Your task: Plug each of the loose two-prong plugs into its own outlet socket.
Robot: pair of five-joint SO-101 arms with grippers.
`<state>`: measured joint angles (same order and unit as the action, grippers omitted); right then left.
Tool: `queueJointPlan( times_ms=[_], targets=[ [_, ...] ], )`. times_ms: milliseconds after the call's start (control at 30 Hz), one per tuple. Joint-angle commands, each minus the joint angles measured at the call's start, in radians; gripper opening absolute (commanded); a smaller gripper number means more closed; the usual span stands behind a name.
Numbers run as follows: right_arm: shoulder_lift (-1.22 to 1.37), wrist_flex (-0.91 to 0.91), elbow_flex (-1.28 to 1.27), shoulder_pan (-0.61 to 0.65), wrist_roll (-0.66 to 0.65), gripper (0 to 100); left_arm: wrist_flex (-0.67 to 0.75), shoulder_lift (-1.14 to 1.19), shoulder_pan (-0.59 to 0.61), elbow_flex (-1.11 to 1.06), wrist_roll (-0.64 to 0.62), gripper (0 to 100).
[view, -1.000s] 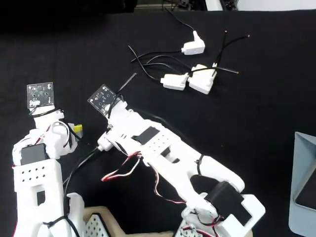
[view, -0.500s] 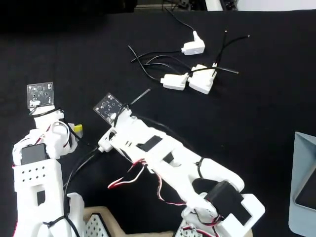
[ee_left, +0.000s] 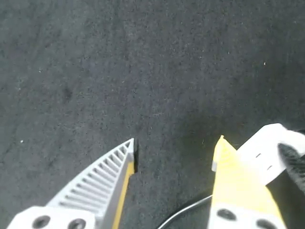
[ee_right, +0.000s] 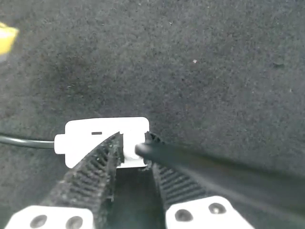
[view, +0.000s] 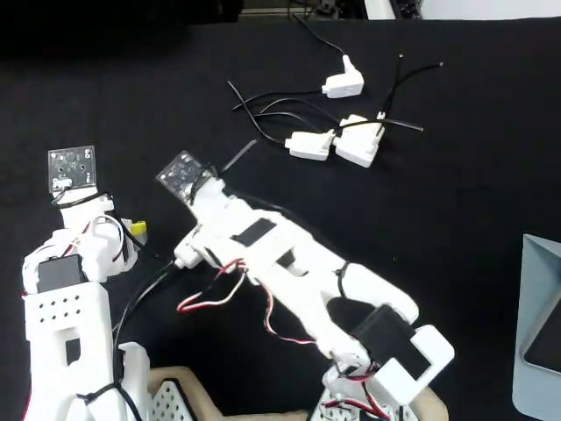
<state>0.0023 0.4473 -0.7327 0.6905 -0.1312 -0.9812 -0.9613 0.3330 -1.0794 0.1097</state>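
Clamping a white rectangular plastic corded connector (ee_right: 95, 136) on the black cloth tabletop (view: 438, 228) at near left, the right gripper (ee_right: 132, 141) seems to be steadying it for mating — the left gripper (ee_left: 176, 140) hangs just beside, spread and empty, while three similar white pieces (view: 308, 144) lie farther off to the right.

table cloth (view: 473, 228) black, speckled. gripped plug (ee_right: 93, 136) white, cord black. right gripper (ee_right: 132, 143) fingers black, ribbed. left gripper (ee_left: 174, 143): one finger yellow, other grey, ribbed, yellow-edged. loose plugs (view: 308, 144) white, leads black. tray (view: 536, 333) at cloth's edge grey.
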Motion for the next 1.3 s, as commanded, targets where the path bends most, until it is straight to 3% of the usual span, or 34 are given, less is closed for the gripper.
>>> queueJointPlan(
  times_ms=[0, 200, 400, 500, 600, 767, 1067, 1267],
  targets=[
    [-0.059, 0.020, 0.004, -0.152, -0.002, 1.1, 0.009, -0.018, 0.008, 0.004, -0.011, 26],
    [-0.148, -0.058, 0.005, -0.396, 0.000, 1.1, 0.009, -0.018, 0.008, 0.002, -0.011, 26],
    [-0.099, -0.114, 0.099, -0.552, 0.008, 1.5, 0.017, -0.026, 0.008, -0.013, -0.011, 26],
    [-0.004, -0.106, 0.202, -0.601, 0.115, 8.3, 0.017, -0.026, 0.007, -0.016, -0.009, 27],
    [0.074, -0.008, 0.308, -0.609, 0.181, 13.8, 0.014, -0.026, 0.002, -0.018, -0.006, 27],
    [0.033, 0.173, 0.381, -0.605, 0.227, 13.8, 0.011, -0.028, -0.001, -0.012, -0.009, 27],
    [-0.400, 0.465, 0.228, -0.496, 0.258, 13.8, 0.009, -0.044, -0.004, 0.036, -0.012, 26],
    [-0.705, 0.532, 0.010, -0.388, 0.256, 13.7, -0.074, -0.261, -0.013, 0.036, -0.074, 26]
  ],
)
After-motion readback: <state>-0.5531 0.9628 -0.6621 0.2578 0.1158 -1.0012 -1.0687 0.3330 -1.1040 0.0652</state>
